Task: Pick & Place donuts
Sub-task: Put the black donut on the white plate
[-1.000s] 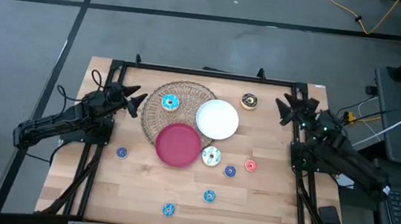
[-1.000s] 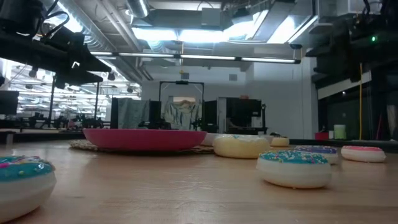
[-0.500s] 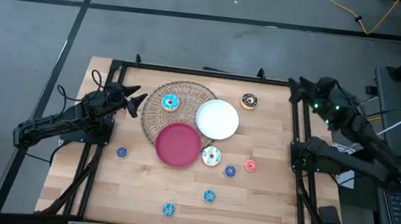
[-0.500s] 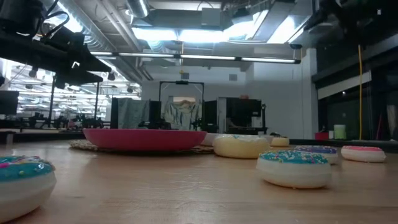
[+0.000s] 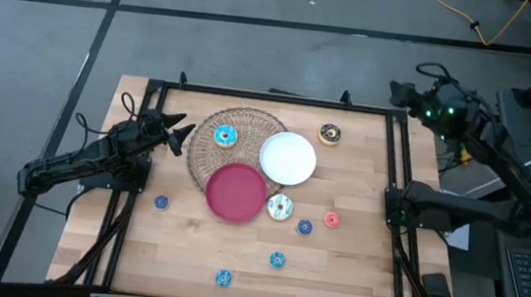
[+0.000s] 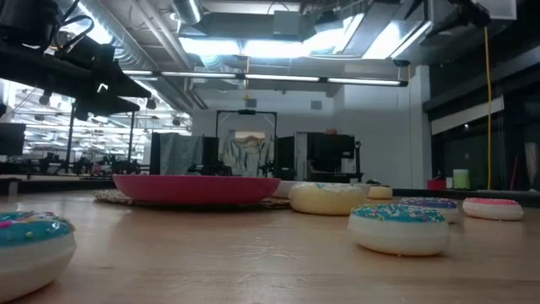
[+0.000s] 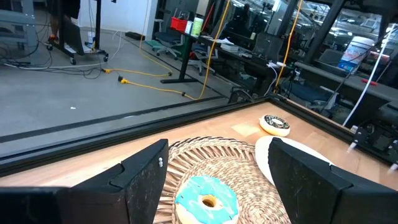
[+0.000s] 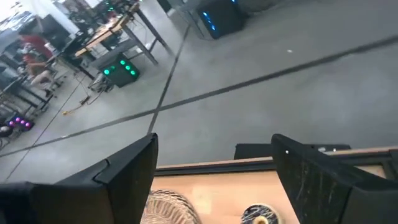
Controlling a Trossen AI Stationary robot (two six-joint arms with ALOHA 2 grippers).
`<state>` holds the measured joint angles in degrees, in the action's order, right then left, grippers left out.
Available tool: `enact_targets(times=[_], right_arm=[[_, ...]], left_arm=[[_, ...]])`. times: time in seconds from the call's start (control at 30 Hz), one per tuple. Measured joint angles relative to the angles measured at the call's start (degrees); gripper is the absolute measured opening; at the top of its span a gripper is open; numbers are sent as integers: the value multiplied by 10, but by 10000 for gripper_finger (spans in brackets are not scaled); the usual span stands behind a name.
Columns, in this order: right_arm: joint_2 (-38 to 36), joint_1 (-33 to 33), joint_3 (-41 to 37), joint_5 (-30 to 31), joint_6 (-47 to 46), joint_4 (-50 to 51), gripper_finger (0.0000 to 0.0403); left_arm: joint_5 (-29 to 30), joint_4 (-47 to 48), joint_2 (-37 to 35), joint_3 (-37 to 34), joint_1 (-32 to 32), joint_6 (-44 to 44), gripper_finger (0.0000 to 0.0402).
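Note:
Several toy donuts lie on the table. A cyan donut (image 5: pixel 224 135) (image 7: pixel 207 198) rests on the wicker mat (image 5: pixel 203 157). A chocolate donut (image 5: pixel 329 133) (image 7: pixel 274 124) (image 8: pixel 258 214) sits near the far edge. A white-sprinkled donut (image 5: pixel 280 207), a navy one (image 5: pixel 305 227) and a red one (image 5: pixel 331 219) lie near the red plate (image 5: pixel 235 191). Small blue ones (image 5: pixel 160 201) (image 5: pixel 277 259) (image 5: pixel 223 279) lie nearer. My left gripper (image 5: pixel 176 131) (image 7: pixel 217 149) is open at the mat's left edge. My right gripper (image 5: pixel 397 89) (image 8: pixel 214 142) is open, raised above the far right corner.
A white plate (image 5: pixel 288 158) overlaps the wicker mat beside the red plate. Black frame rails (image 5: pixel 271 97) run along the table's far edge and both sides. Bare wood (image 5: pixel 352 266) lies at the near right. In the low view a near donut (image 6: pixel 398 226) stands before the red plate (image 6: pixel 196 187).
My right arm has risen from beside the table's right edge and swung toward the far right corner, and its gripper now stands high above that corner. The left arm and all donuts have stayed where they were.

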<state>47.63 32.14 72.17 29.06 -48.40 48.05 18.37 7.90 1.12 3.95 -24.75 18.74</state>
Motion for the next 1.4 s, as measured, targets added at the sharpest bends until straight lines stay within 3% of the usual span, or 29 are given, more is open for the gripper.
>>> enact_targets(times=[0.3, 0.57, 0.8, 1.2, 1.4], right_arm=[[110, 46, 120, -37, -96, 120, 313], [189, 98, 128, -131, -78, 152, 313], [240, 136, 127, -182, 9, 199, 313], [263, 186, 125, -186, 198, 243, 313], [264, 195, 47, -211, 275, 212, 313]], left_arm=[[0, 0, 0, 0, 0, 0, 267], [0, 0, 0, 0, 0, 0, 267], [0, 0, 0, 0, 0, 0, 267], [0, 0, 0, 0, 0, 0, 267], [0, 0, 0, 0, 0, 0, 267]])
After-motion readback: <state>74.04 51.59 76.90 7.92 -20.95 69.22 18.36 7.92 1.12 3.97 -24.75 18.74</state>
